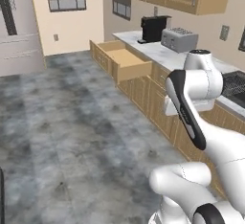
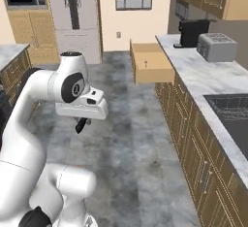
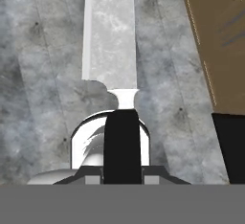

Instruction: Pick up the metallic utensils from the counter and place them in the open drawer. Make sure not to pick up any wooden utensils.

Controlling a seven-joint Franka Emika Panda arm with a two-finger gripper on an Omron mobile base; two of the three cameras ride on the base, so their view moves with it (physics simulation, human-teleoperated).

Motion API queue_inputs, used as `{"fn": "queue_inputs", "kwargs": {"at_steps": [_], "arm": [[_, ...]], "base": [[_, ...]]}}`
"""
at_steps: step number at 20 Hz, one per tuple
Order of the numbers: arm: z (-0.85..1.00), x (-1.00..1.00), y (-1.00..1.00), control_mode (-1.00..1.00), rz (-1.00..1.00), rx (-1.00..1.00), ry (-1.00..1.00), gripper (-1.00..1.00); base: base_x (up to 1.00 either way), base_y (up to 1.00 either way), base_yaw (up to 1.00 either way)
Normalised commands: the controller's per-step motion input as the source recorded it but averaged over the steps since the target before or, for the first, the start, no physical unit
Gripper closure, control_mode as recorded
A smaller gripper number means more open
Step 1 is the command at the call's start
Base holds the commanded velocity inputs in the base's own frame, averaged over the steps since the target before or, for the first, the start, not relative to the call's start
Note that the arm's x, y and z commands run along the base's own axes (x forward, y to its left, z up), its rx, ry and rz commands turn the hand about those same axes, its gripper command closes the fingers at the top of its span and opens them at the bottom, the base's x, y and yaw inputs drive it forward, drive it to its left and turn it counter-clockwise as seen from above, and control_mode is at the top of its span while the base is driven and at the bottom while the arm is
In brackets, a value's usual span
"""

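Note:
My gripper (image 3: 122,177) is shut on a metallic utensil with a black handle (image 3: 122,141) and a long silvery blade (image 3: 110,36) that points out over the grey floor. In the right base view the gripper (image 2: 81,124) hangs under the white hand, above the floor, well left of the counter (image 2: 203,88) and nearer than the open drawer (image 2: 150,61). The drawer (image 1: 127,58) of light tan wood stands pulled out with a bare inside. The wooden utensils are out of view.
A black cooktop (image 2: 232,112) is set into the counter at the right. Farther back stand a silver toaster (image 2: 217,45) and a black coffee machine (image 2: 193,32). Tan cabinet fronts (image 2: 193,143) run below. A fridge (image 2: 72,17) stands at the back.

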Motion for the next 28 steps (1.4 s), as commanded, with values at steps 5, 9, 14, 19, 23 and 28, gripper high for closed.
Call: {"fn": "queue_inputs", "kwargs": {"at_steps": [5, 9, 14, 19, 23, 28], "arm": [[0.0, 0.0, 0.0, 1.0, 0.0, 0.0, 0.0, 1.0], [0.0, 0.0, 0.0, 1.0, 0.0, 0.0, 0.0, 1.0], [0.0, 0.0, 0.0, 1.0, 0.0, 0.0, 0.0, 1.0], [0.0, 0.0, 0.0, 1.0, 0.0, 0.0, 0.0, 1.0], [0.0, 0.0, 0.0, 1.0, 0.0, 0.0, 0.0, 1.0], [0.0, 0.0, 0.0, 1.0, 0.0, 0.0, 0.0, 1.0]], "base": [[1.0, -0.31, 0.08], [1.0, -0.56, 0.17], [1.0, -0.4, 0.14], [1.0, -0.14, 0.05], [1.0, -0.09, 0.0], [1.0, -0.17, 0.0]]}}
